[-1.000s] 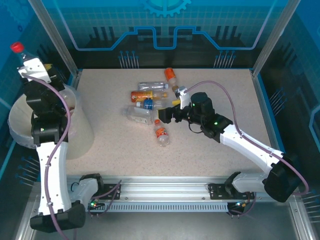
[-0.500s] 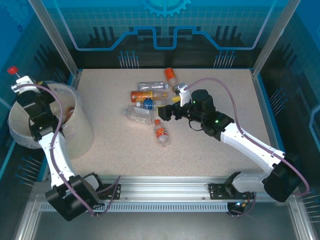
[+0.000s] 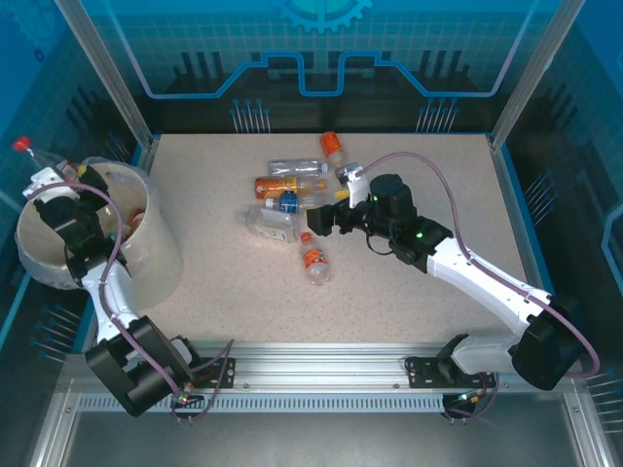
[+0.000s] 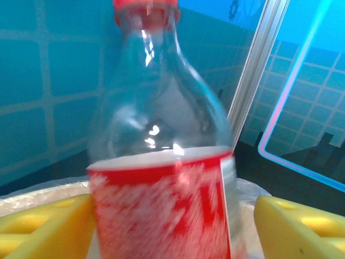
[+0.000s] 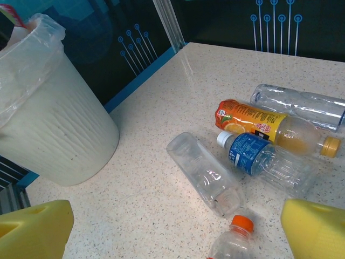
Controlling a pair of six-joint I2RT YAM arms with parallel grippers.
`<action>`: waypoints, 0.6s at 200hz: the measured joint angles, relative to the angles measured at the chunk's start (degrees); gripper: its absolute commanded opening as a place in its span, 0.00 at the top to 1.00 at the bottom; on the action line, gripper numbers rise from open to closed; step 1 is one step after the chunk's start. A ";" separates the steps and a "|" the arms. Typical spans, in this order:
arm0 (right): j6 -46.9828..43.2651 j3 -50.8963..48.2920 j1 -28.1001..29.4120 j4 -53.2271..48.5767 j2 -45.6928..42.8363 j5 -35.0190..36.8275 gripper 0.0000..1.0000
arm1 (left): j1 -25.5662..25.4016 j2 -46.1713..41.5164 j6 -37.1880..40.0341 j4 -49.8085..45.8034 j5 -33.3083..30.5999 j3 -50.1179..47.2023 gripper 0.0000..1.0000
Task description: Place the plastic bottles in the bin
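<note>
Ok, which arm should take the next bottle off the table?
Right. The right gripper is open and hovers just by the orange-capped bottle on the table. The left gripper is off at the bin with a red-labelled bottle between its fingers.

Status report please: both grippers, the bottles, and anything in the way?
Left gripper open around red-label bottle, at the bin rim. Right gripper open, above the bottles on the table. Nothing seen in the way.

Desk: near half bare, open passage.
Bottles: huddled centre-far, several touching, narrow gaps.
Bin: left edge, mouth partly covered by left arm.
Right arm: crosses desk's right side.
</note>
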 measured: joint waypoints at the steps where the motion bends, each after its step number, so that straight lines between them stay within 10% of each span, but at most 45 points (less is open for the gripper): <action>1: 0.00 0.00 0.00 0.02 0.00 0.02 0.00 | 0.00 0.02 -0.09 0.11 0.07 -0.02 0.17; 73: 0.24 0.00 0.00 0.09 0.15 0.02 0.00 | 0.00 -2.80 -5.86 1.31 0.22 -0.26 0.10; 120: 0.90 -0.02 0.00 0.09 0.81 0.04 0.00 | 0.00 -7.34 -15.08 -12.44 -3.72 4.72 0.25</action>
